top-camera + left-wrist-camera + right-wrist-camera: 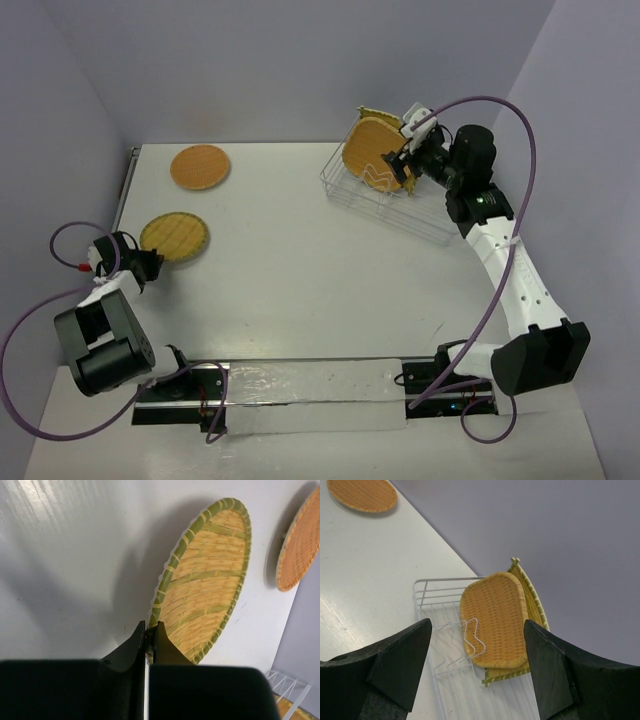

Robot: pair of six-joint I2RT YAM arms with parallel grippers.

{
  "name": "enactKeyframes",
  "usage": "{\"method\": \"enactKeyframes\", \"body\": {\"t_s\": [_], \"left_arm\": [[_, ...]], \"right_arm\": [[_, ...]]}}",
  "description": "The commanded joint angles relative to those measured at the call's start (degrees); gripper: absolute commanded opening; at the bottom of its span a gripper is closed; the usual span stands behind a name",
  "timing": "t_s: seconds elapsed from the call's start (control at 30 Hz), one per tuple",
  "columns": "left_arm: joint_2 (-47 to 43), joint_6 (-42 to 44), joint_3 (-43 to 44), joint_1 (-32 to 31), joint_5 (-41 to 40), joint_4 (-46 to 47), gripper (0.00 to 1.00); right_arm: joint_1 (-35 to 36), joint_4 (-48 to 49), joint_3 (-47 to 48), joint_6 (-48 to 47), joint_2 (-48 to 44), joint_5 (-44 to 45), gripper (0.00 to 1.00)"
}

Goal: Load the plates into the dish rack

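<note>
The wire dish rack (pixel 352 197) stands at the back right. An orange rounded square plate (pixel 366 150) and a yellow woven square plate (pixel 379 115) stand on edge in it; both show in the right wrist view, orange (pixel 495 617), yellow (pixel 534 600). My right gripper (pixel 402 165) is open just beside the rack, empty. A yellow round plate (pixel 175 236) lies at the left; my left gripper (pixel 150 264) is shut on its near rim (pixel 157 615). An orange round plate (pixel 200 166) lies at the back left. The black flowered plate is out of view.
A grey wall rises behind the table and rack. The table's left edge (pixel 126 190) runs close to the two round plates. The orange round plate also shows in the left wrist view (pixel 300 545) and the right wrist view (pixel 362 494).
</note>
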Motion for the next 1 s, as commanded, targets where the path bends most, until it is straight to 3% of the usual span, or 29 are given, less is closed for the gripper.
{"method": "enactKeyframes", "body": {"t_s": [0.0,0.13,0.3,0.47,0.63,0.83,0.97], "left_arm": [[-6.6,7.2,0.2,-2.6,-0.4,-10.1,0.0],[-19.9,10.5,1.9,-10.1,-1.2,-8.6,0.0],[-28.3,15.9,4.2,-19.1,1.7,-5.2,0.0],[-30.2,20.3,5.9,-25.5,7.5,-3.3,0.0],[-30.2,25.7,6.9,-33.0,19.9,3.9,0.0],[-30.1,30.0,6.5,-39.6,32.1,11.1,0.0],[-32.2,31.8,7.1,-42.6,32.9,10.4,0.0]], "right_arm": [[1.5,5.1,-1.4,7.6,-4.1,-3.7,0.82],[5.4,5.3,-0.5,17.5,-3.9,-5.3,0.82],[12.6,6.7,-2.9,25.1,-2.9,-6.8,0.82],[14.6,7.0,-5.1,30.1,1.0,-17.6,0.82],[14.6,7.0,-5.3,36.5,7.3,-31.3,0.84],[14.5,6.4,-7.5,36.5,10.1,-31.5,0.87],[14.5,4.9,-8.6,34.6,11.7,-30.7,0.88]]}}
